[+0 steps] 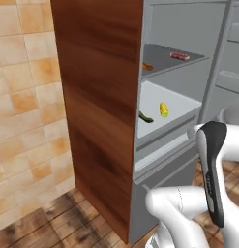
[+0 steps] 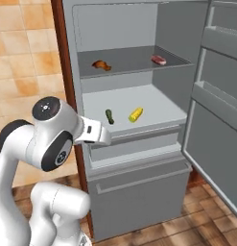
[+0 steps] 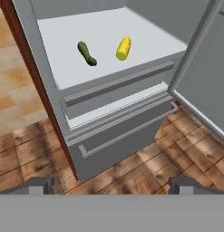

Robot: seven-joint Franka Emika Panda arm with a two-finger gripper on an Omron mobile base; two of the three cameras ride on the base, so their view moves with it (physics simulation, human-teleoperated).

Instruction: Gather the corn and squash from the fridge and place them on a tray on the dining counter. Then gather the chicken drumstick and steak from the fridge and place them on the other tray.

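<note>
Inside an open fridge point(image 2: 139, 29), seen from the right base view, two shelves hold the food. On the lower white shelf point(image 2: 153, 108), a yellow corn cob point(image 2: 136, 114) lies near the front lip, and a dark green squash point(image 2: 109, 116) lies just beside it at its nine o'clock, the two apart and not touching. On the upper grey shelf point(image 2: 129, 60), a brown chicken drumstick point(image 2: 101, 65) sits toward the left wall, and a pink steak point(image 2: 159, 59) sits well apart at its three o'clock, near the right wall. Open shelf surface surrounds each item. Below the lower shelf are two closed drawers point(image 2: 139, 144). The fridge door point(image 2: 216, 105) stands swung open at three o'clock of the compartment, its bins facing inward. A wooden side panel point(image 1: 97, 97) borders the fridge's left edge. In the hand view, the gripper point(image 3: 111, 185) hangs low in front of the drawers, over wood flooring point(image 3: 145, 167), its jaws spread wide and holding nothing, well back from the shelf edge.
</note>
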